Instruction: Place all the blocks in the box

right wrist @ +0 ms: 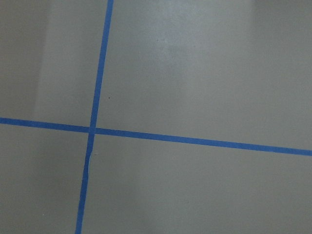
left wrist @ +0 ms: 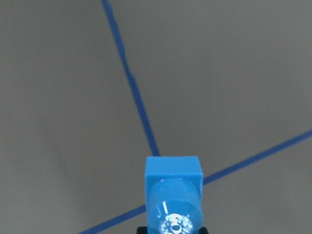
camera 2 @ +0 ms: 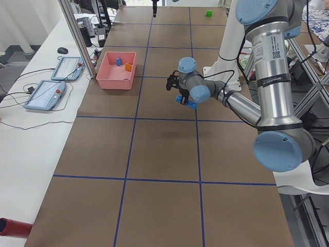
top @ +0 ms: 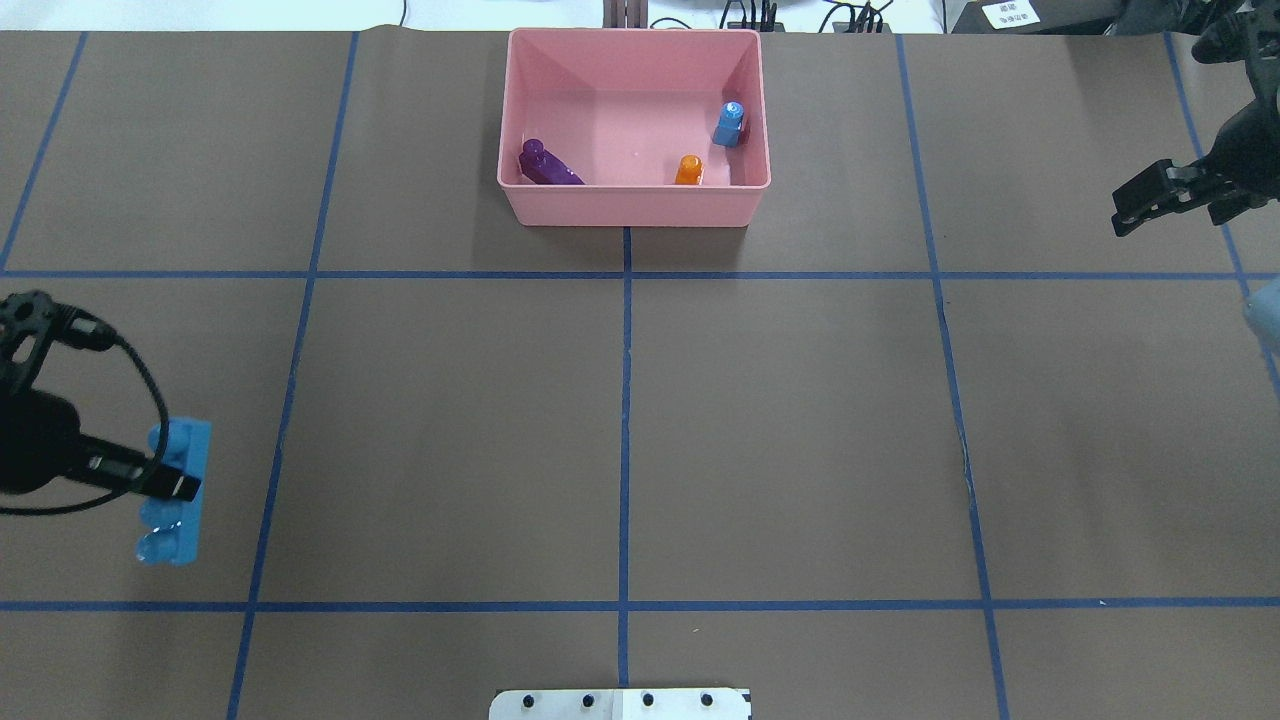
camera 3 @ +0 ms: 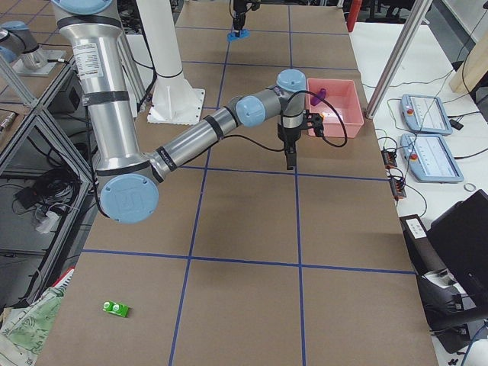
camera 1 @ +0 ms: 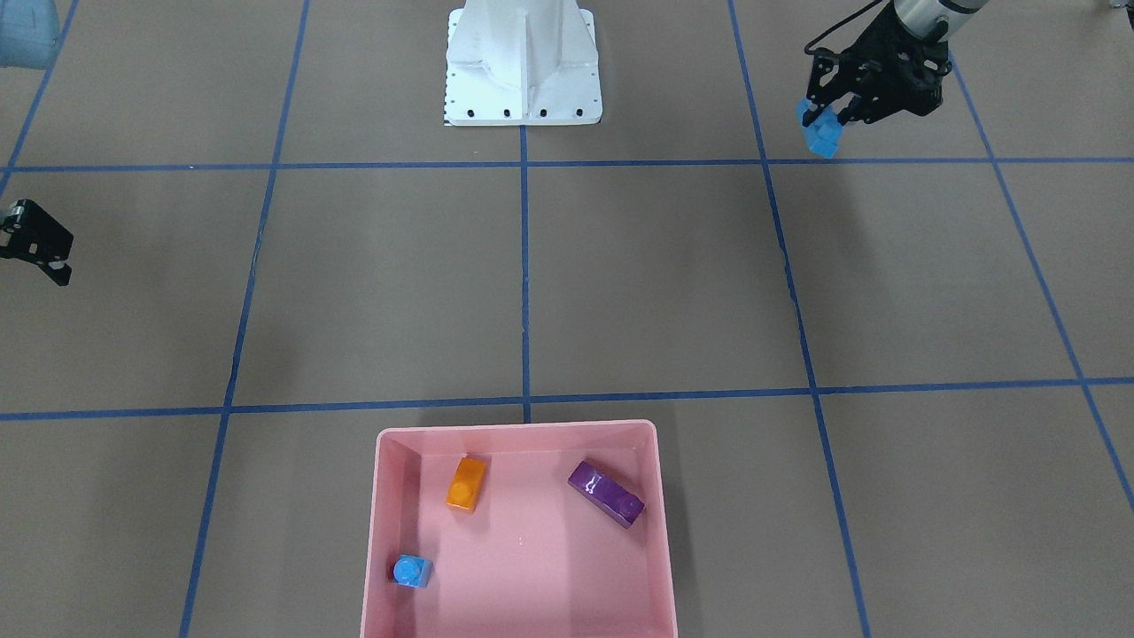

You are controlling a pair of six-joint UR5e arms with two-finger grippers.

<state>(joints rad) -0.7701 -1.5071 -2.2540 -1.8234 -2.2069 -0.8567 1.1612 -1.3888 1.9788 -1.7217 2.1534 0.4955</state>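
At the middle of the worktop's far edge, opposite the robot, sits one pink box with three blocks inside: an orange block, a purple block and a small blue cube, all apart from one another. A fourth piece, the long blue bar, is clamped across its middle by the left gripper over the worktop's left end. That makes five blocks in all, because the two side views alone catch a green block lying near the right end, towards the robot-side corner. The left wrist camera shows the bar end-on, one stud facing the lens. The right gripper hangs by the right edge holding nothing; it stands fully open. Its wrist camera shows only crossing blue tape lines.
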